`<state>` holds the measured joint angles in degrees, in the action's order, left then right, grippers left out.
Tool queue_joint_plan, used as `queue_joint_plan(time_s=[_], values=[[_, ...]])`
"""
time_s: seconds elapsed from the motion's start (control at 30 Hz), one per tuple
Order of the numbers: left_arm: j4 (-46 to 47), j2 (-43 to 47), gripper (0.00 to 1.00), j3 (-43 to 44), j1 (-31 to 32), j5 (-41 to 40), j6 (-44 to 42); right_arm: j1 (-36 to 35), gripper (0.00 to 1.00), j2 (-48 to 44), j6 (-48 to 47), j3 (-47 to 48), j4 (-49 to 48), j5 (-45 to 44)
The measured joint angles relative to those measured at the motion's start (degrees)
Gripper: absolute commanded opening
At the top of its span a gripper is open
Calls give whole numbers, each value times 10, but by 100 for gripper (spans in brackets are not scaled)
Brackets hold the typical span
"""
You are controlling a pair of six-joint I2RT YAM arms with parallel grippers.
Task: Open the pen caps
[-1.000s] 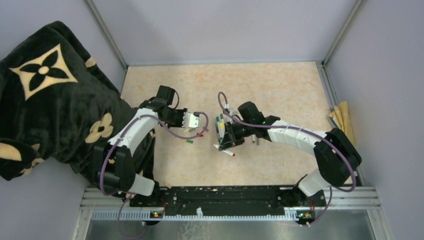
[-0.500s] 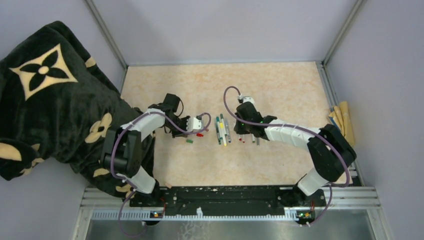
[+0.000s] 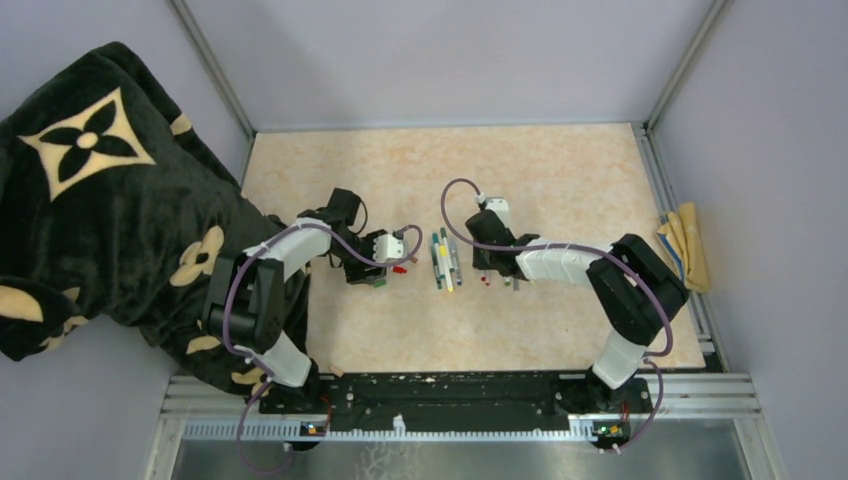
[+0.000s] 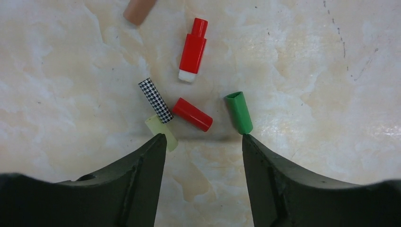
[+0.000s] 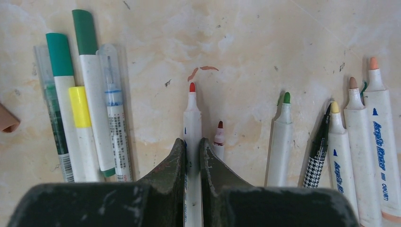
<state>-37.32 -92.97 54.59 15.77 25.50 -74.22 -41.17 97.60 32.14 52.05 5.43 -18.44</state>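
Since lowering, right gripper (image 5: 191,143) — apparently — pinches the red-tipped pen (image 5: 192,113).

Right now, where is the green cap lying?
In the left wrist view, the green cap lies on the table just ahead of the open left gripper, with a red cap close on its left in the picture.

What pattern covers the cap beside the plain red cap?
Black-and-white houndstooth cap; left wrist view shows it best.
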Motion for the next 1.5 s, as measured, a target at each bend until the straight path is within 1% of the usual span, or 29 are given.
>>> queue_joint_plan(time_s=[0.03,0.07,0.1,0.33,0.57,0.77,0.87,0.9,1.23,1.4,1.5], values=[[-1,2,75,0,0,0,0,0,4,3,0,0,-1,-3],[-3,3,96,0,0,0,0,-1,4,5,0,0,-1,-7],[-7,4,98,2,0,0,0,-1,4,8,0,0,-2,-10],[-44,10,99,44,0,1,1,-8,2,15,-5,0,-14,-35],[-77,26,99,94,-2,1,1,-11,4,10,-21,-8,-8,-80],[-97,28,99,123,-6,8,6,-11,20,-13,-35,-29,11,-102],[-102,28,99,128,-6,11,12,-11,30,-14,-37,-29,17,-105],[-104,28,99,130,-7,11,13,-11,31,-14,-37,-29,18,-106],[-107,31,99,148,-10,12,36,-11,31,-22,-36,-29,32,-105],[-107,31,99,169,-16,11,69,-13,31,-49,-37,-27,49,-101],[-105,31,99,197,-23,7,99,-23,31,-63,-41,-8,56,-91]])
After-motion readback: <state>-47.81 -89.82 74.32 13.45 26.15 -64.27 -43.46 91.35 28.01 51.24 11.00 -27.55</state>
